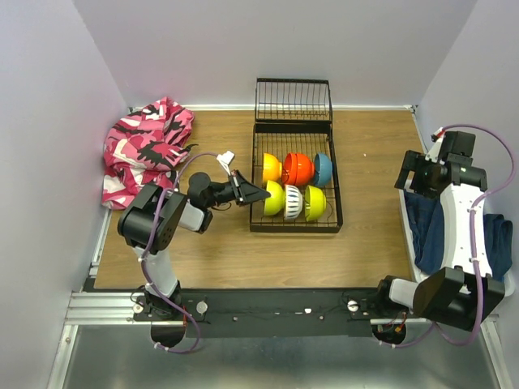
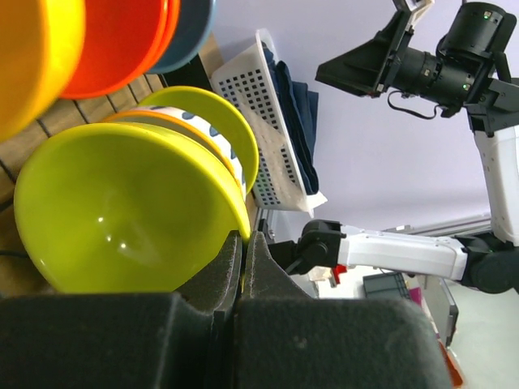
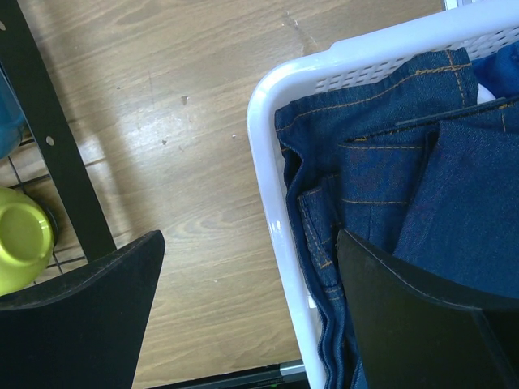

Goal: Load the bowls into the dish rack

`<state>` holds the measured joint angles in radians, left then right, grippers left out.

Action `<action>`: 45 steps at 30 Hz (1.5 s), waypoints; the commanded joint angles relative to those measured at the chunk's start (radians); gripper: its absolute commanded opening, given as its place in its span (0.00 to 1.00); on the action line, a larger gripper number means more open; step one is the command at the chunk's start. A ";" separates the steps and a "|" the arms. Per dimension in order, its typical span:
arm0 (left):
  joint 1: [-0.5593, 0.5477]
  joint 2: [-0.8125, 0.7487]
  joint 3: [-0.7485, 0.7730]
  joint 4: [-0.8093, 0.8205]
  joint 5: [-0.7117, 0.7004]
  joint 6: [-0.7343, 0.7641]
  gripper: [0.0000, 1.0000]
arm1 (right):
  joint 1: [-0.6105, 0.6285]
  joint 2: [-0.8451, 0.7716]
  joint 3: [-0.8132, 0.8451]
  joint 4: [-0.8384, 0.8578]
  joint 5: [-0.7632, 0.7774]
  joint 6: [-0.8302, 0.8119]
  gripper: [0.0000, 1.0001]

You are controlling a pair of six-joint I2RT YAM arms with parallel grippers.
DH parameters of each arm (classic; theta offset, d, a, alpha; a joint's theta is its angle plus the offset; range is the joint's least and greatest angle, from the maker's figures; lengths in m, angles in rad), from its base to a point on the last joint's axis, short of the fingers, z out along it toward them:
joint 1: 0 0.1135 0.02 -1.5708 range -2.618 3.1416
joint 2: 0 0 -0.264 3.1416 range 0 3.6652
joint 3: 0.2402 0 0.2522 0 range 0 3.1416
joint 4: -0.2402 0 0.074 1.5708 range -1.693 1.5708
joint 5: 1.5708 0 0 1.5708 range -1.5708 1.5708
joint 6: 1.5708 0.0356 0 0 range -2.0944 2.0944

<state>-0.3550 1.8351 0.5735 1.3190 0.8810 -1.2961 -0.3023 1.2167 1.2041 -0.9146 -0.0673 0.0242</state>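
The black wire dish rack (image 1: 336, 203) stands mid-table with its flap raised at the far end. Its far row holds a yellow bowl (image 1: 272, 167), a red bowl (image 1: 298, 168) and a blue bowl (image 1: 323, 169). Its near row holds a lime green bowl (image 1: 274, 198), a white bowl (image 1: 293, 203) and a second lime bowl (image 1: 315, 203). My left gripper (image 1: 258, 194) is at the rack's left side, shut on the rim of the left lime bowl (image 2: 122, 219), pinched between its fingertips (image 2: 244, 239). My right gripper (image 1: 418, 180) is open and empty (image 3: 251, 308), far right of the rack.
A white basket (image 3: 268, 162) of blue denim (image 3: 389, 186) stands at the table's right edge, under my right gripper. A pink camouflage cloth (image 1: 146, 150) lies at the far left. The rack's black frame (image 3: 49, 138) shows in the right wrist view.
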 commanded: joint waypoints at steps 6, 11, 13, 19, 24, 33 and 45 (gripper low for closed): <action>-0.038 0.015 -0.031 0.065 -0.036 -0.009 0.00 | -0.006 0.014 0.028 -0.006 0.011 -0.014 0.95; -0.032 0.047 -0.018 0.016 -0.050 -0.005 0.00 | -0.006 0.023 0.038 -0.003 0.008 -0.015 0.95; -0.027 0.047 -0.015 -0.010 -0.056 0.004 0.03 | -0.004 0.023 0.038 -0.003 0.006 -0.015 0.95; -0.010 0.000 -0.014 -0.133 -0.060 0.079 0.39 | -0.006 0.010 0.028 0.002 -0.003 -0.013 0.95; -0.010 -0.075 0.008 -0.311 -0.034 0.229 0.56 | -0.006 -0.005 0.020 0.005 -0.019 -0.013 0.95; 0.014 -0.250 0.158 -0.988 -0.042 0.665 0.99 | -0.006 -0.025 0.026 0.005 -0.080 -0.055 0.96; 0.068 -0.546 0.351 -1.633 -0.437 1.168 0.99 | -0.004 -0.098 -0.034 0.042 -0.112 -0.032 1.00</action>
<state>-0.3065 1.4364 0.8520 -0.0391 0.6682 -0.3691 -0.3027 1.1625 1.2045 -0.9058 -0.1612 -0.0193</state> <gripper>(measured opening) 0.985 0.997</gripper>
